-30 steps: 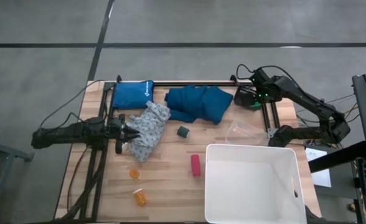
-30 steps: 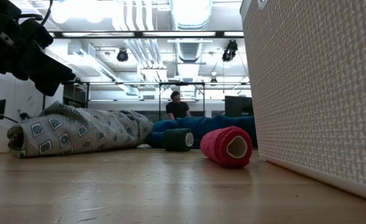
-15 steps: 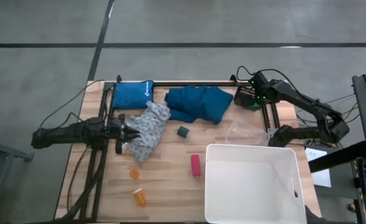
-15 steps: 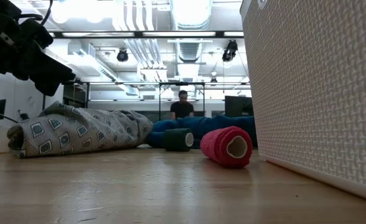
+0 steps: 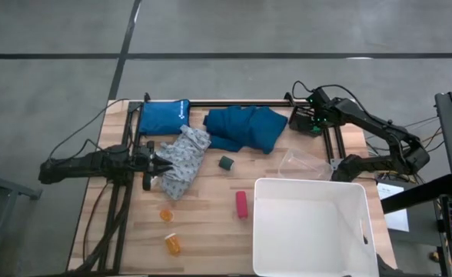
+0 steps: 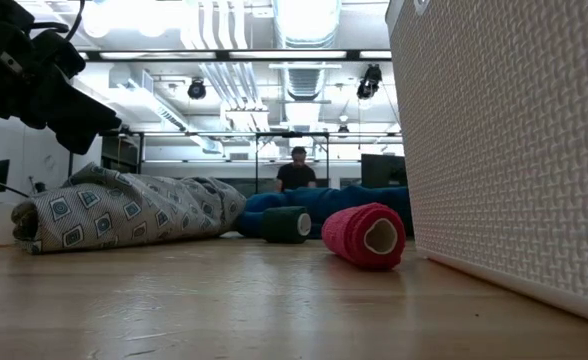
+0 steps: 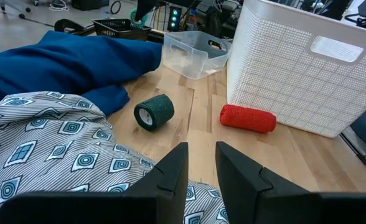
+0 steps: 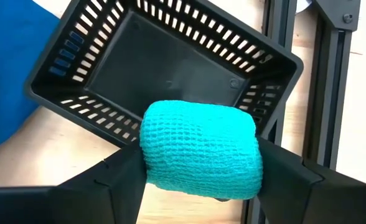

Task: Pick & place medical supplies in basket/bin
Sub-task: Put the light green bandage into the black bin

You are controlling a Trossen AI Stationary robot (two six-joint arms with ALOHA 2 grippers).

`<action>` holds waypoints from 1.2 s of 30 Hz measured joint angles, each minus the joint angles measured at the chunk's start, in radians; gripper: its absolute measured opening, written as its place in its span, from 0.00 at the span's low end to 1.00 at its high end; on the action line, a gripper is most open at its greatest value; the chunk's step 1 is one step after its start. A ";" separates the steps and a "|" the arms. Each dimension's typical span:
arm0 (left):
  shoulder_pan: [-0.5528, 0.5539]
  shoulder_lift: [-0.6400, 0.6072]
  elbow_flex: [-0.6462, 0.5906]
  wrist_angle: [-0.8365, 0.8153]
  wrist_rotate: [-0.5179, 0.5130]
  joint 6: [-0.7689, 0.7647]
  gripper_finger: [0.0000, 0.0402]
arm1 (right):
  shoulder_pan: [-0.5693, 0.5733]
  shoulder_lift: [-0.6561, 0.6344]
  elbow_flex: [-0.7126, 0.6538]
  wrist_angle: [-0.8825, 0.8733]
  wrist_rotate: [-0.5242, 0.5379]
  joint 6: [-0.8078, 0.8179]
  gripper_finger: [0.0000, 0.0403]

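Observation:
At the table's far right, my right gripper (image 5: 316, 123) is shut on a cyan bandage roll (image 8: 198, 149), right over a small black slotted basket (image 8: 170, 62). My left gripper (image 7: 201, 165) waits open at the left, just above a grey-blue patterned garment (image 5: 181, 161) that lies flat on the table. A dark teal garment (image 5: 245, 127) lies at the far edge. A dark green roll (image 5: 225, 162) and a pink-red roll (image 5: 241, 204) lie on their sides mid-table. Two orange pill bottles (image 5: 167, 215) (image 5: 172, 244) lie near the front. The white tub (image 5: 310, 227) stands at the near right. My right gripper pinches the cyan roll between its two fingers (image 8: 108, 177), one on each opposite side (image 8: 147, 155). The fingers come steeply from above. The roll is lifted clear, over the black basket's open top.
A blue pouch (image 5: 164, 117) lies at the far left. A clear plastic container (image 5: 301, 163) stands between the black basket and the tub. A metal frame rail (image 5: 337, 142) runs beside the basket. A person shows in the room behind the table (image 6: 296, 172).
My right gripper has sunk a little toward the black basket, still holding the cyan roll.

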 joint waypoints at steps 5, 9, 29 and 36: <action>0.000 0.000 0.000 0.000 0.000 0.000 0.22 | 0.000 0.000 0.000 0.003 0.000 0.001 0.62; 0.000 0.000 0.000 0.000 0.000 0.000 0.22 | 0.000 0.000 -0.001 0.004 0.000 0.003 0.61; 0.000 0.000 0.000 0.000 0.000 0.000 0.22 | 0.002 -0.002 -0.047 0.081 -0.003 0.022 0.62; 0.000 0.000 0.000 0.000 0.000 0.000 0.22 | 0.002 -0.002 -0.074 0.110 0.001 0.007 0.62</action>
